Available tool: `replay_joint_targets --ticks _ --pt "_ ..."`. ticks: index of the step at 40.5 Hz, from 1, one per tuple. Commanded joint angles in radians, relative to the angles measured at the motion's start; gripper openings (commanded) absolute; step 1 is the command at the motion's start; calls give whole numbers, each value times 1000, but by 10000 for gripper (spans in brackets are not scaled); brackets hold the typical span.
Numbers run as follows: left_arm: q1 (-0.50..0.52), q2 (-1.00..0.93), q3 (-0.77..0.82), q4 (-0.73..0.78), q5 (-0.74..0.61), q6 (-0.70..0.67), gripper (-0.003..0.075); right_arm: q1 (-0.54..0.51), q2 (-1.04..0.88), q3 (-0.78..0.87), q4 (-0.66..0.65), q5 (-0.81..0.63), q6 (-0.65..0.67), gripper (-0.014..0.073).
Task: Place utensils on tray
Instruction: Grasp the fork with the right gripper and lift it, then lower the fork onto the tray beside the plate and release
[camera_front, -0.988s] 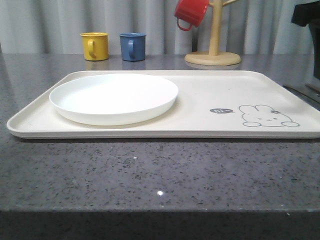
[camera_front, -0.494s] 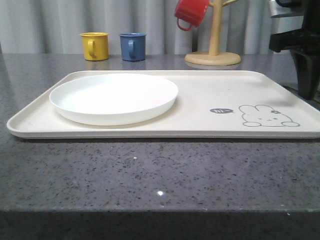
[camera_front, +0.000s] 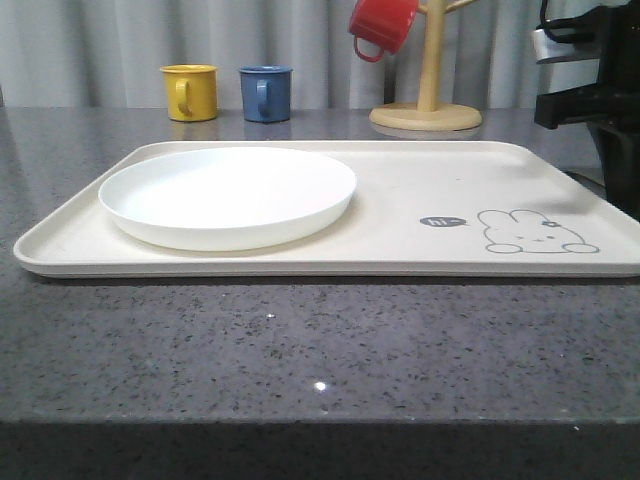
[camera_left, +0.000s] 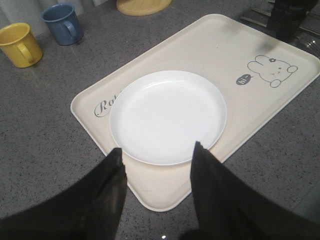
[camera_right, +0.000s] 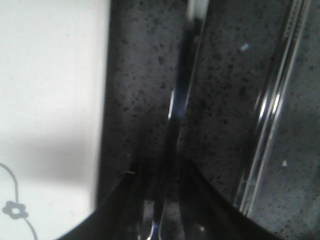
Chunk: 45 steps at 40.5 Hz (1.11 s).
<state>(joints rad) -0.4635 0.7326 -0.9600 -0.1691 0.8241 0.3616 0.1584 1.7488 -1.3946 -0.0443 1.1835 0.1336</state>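
The cream tray (camera_front: 420, 180) lies across the counter with the round white plate (camera_front: 228, 195) on its left half. My left gripper (camera_left: 157, 155) hangs open over the tray's near-left corner, with the plate (camera_left: 167, 115) just beyond its fingertips and nothing between them. My right arm (camera_front: 590, 90) reaches down just past the tray's right edge. My right gripper (camera_right: 161, 170) is low over the counter, fingers apart on either side of a slim metal utensil handle (camera_right: 180, 95). I cannot tell whether it is the fork or the spoon. The flat metal chopsticks (camera_right: 270, 110) lie beside it.
A yellow mug (camera_front: 190, 92) and a blue mug (camera_front: 265, 93) stand behind the tray. A wooden mug tree (camera_front: 428, 100) at the back right carries a red mug (camera_front: 382, 25). The tray's rim (camera_right: 102, 100) runs close beside the right gripper.
The right arm has come into the front view from the upper right and dropped beside the tray's right edge. Tray, plate and mugs have not moved.
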Motion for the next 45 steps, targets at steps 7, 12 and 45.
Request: replay_joint_targets --ticks 7,12,45 --pt "-8 -4 -24 -13 -73 -5 292 -9 -36 -29 6 18 0 17" --pt "-8 -4 -24 -13 -73 -5 292 -9 -37 -43 6 52 0 7" --pt "-8 -4 -24 -13 -73 -5 292 157 -113 -189 197 71 76 7"
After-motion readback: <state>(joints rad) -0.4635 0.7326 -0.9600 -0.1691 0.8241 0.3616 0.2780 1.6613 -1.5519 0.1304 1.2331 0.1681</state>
